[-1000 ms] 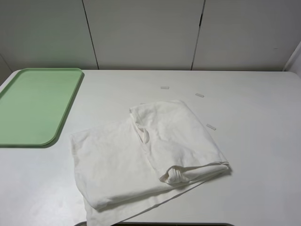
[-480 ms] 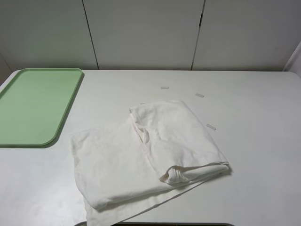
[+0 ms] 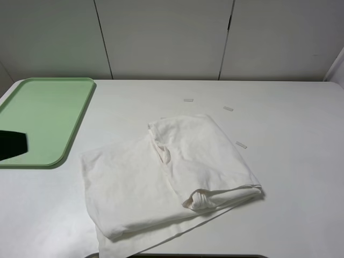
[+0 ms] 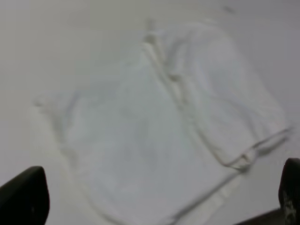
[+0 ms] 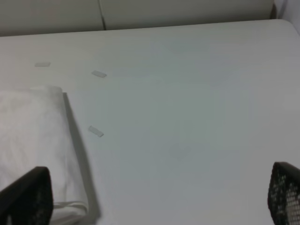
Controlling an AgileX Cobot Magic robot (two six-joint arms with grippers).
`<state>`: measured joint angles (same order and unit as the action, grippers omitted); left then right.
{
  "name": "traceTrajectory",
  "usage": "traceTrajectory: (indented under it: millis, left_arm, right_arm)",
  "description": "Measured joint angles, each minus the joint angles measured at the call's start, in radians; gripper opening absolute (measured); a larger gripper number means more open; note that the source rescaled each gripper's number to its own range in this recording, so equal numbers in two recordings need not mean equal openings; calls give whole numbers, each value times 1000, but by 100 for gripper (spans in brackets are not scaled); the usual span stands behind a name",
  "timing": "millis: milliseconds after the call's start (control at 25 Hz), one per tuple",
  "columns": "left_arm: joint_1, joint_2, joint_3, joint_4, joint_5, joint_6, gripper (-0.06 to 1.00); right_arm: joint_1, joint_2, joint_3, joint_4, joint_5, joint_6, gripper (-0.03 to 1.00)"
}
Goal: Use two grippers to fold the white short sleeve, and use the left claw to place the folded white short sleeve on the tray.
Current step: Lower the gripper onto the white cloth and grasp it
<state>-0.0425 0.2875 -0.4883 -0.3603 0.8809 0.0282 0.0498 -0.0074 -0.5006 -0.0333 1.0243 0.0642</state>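
Entering newly over the tray (image 3: pixel 48 115), left pincer (image 3: pixel 12 145) spread wide, right pincer (image 5: pixel 157 194) likewise released, white short sleeve (image 3: pixel 161 177) unmoved

Light was bright, soft and diffuse. Left wrist view was blurred throughout; the white T-shirt (image 4: pixel 154 122) ahead of the jaws looked smeared. Right wrist view was sharper: a narrow shadow hugged the shirt's edge beside one jaw. Fingertips (image 5: pixel 26 197) were dark and defocused.

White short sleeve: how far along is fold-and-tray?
Done: the white short sleeve lies loosely doubled over on the table, rumpled. In hand: nothing. The left claw is open at the high view's left edge, clear of the garment; the right gripper is open and also clear. Left: gripping, finishing the fold, then the left claw carrying it to the tray, which holds no garment yet.
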Motion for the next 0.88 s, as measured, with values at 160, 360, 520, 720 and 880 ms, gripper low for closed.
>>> traceTrajectory:
  millis: [160, 360, 520, 720, 880]
  left_arm:
    - [0, 309, 101, -457, -190, 384, 98]
    - [0, 532, 193, -730, -276, 688, 97]
    - [0, 624, 237, -809, -312, 785, 96]
    - [0, 736, 288, -910, -366, 903, 96]
    - [0, 910, 350, -1125, -419, 1165, 94]
  right_arm:
    - [0, 0, 0, 0, 0, 0, 100]
    - [0, 0, 0, 0, 0, 0, 100]
    - [0, 0, 0, 0, 0, 0, 100]
    - [0, 0, 0, 1, 1, 0, 100]
    - [0, 0, 0, 1, 1, 0, 100]
